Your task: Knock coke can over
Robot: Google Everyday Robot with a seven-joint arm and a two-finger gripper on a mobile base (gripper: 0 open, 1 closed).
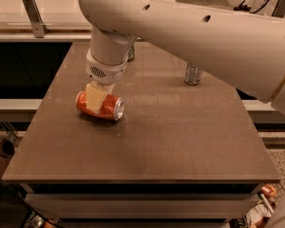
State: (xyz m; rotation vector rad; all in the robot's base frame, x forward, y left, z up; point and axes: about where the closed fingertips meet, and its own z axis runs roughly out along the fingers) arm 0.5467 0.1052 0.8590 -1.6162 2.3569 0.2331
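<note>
The coke can [108, 108], red-orange with a silver end, lies on its side on the left part of the brown table [180, 141], its silver end facing right and toward the front. My gripper [96, 99] hangs from the big white arm [190, 27] straight over the can's left half and touches or nearly touches it. The gripper's cream tip covers part of the can's middle.
A slim silver-grey can [193, 74] stands upright at the back right of the table. A green can [131, 54] stands at the back, mostly hidden behind my arm. A light counter with a metal post [34, 16] runs behind the table.
</note>
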